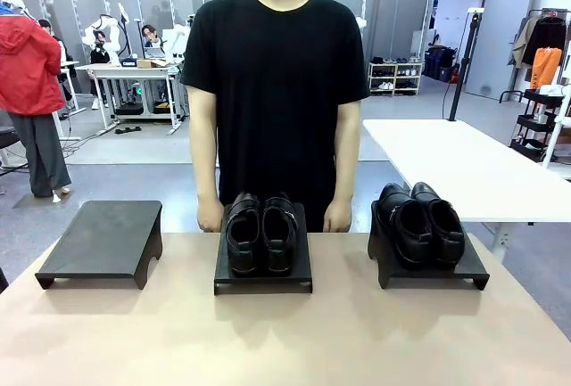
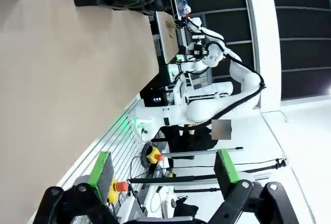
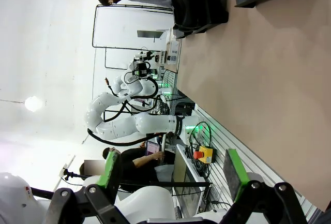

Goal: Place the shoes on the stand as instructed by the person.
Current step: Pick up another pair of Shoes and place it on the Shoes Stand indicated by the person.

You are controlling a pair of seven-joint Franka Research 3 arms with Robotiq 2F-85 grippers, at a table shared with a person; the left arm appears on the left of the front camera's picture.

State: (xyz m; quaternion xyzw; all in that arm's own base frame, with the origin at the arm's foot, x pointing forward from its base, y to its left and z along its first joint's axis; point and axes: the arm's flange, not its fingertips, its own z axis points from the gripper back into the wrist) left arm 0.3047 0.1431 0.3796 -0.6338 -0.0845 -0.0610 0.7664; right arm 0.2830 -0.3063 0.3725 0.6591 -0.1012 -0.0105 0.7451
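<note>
Item 1: buckle-strap pair of shoes (image 1: 260, 233). Glossy black leather, set side by side on the middle stand (image 1: 263, 277), toes away from the robot, at table centre. A small silver buckle shows on the shoe toward 3 o'clock.

Item 2: plain pair of shoes (image 1: 421, 222). Same glossy black, on the stand at 3 o'clock (image 1: 428, 266), angled slightly across it.

Item 3: third stand (image 1: 103, 241), at 9 o'clock, nothing on it.

Item 4: person (image 1: 277, 83), at 12 o'clock behind the middle stand, both hands resting at the far table edge either side of the buckle pair.

Handling, as judged: each shoe looks moderately heavy with a stiff sole and heel, and a softer upper that would dent under a pinch. The polished leather looks slippery. The best hold is probably the rim of the heel collar, one finger inside the opening and one outside.

Item 5: left gripper (image 2: 163, 169). Jaws spread wide, green pads well apart, nothing between them; off the table's near edge.

Item 6: right gripper (image 3: 173, 169). Likewise wide apart and holding nothing, touching no object.
</note>
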